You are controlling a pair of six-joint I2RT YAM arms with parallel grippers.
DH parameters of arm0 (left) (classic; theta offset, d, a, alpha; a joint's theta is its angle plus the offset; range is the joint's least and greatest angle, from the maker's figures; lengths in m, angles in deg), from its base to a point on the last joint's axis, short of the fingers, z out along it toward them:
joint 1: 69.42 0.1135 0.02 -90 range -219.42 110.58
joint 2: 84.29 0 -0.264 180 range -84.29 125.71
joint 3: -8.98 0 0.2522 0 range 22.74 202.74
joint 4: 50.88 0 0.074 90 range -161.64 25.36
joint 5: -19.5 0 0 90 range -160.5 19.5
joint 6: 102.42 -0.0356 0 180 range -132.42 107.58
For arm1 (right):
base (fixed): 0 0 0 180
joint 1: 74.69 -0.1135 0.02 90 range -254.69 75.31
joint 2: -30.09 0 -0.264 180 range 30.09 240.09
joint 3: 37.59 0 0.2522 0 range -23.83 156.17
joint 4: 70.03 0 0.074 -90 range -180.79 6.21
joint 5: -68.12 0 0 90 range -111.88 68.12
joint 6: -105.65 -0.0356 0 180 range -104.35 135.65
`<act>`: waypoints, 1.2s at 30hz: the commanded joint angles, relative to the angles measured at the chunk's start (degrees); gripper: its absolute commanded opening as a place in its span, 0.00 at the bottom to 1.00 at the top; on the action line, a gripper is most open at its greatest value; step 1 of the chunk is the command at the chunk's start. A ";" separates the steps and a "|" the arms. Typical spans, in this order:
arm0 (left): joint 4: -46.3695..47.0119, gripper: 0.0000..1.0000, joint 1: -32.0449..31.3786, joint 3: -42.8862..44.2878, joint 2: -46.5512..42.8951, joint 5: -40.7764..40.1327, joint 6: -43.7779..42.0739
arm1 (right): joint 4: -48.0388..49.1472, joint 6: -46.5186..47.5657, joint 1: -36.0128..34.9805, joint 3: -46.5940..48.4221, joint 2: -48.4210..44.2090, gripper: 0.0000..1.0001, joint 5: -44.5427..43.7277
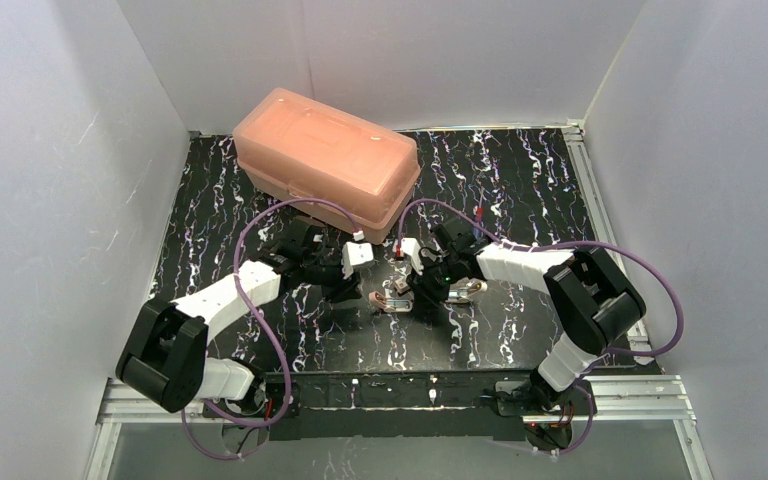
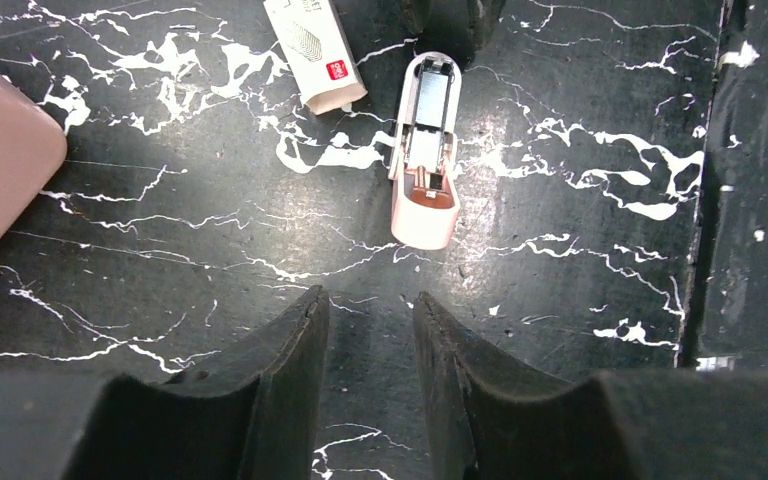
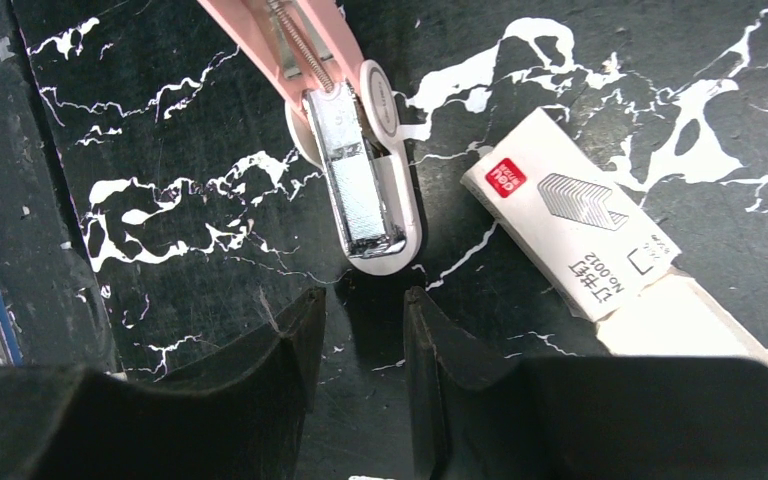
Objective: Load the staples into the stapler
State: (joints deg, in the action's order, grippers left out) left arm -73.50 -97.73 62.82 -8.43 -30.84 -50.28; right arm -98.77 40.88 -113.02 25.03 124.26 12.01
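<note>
My left gripper [image 2: 370, 305] stands narrowly parted, empty, just short of the opened stapler [image 2: 426, 160]; my right gripper [image 3: 363, 300] likewise parted, empty, staple box [image 3: 572, 228] alongside

left gripper [image 2: 370, 375] and right gripper [image 3: 358, 365] hover, jaws narrowly parted

The black table [image 1: 520, 185] in front of me, veined with white, is carrying several things. A pink storage box [image 1: 326, 160] is sitting toward its back left. The pink stapler [image 3: 360, 190] is lying hinged open near the middle, metal channel facing up. A white staple box [image 3: 570, 225] is lying flat just beside it, apart.
</note>
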 commanded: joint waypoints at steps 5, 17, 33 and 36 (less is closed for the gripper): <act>-6.16 0.36 -2.65 3.38 0.83 -0.35 3.29 | 1.58 -1.14 1.41 0.61 1.66 0.42 1.80; -6.95 0.27 -7.57 7.18 6.26 -5.07 0.78 | 2.29 -2.01 1.36 0.62 2.77 0.37 1.28; -7.23 0.16 -13.31 12.66 12.84 -6.85 3.03 | 2.88 -2.76 1.35 0.84 4.33 0.31 0.61; -7.19 0.17 -13.98 13.29 13.51 -7.03 3.39 | 2.87 -2.78 1.41 0.88 4.35 0.31 0.56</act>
State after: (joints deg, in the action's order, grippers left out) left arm -79.64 -110.76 73.88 4.64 -37.99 -47.62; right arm -95.25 38.04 -111.51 25.56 126.84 14.74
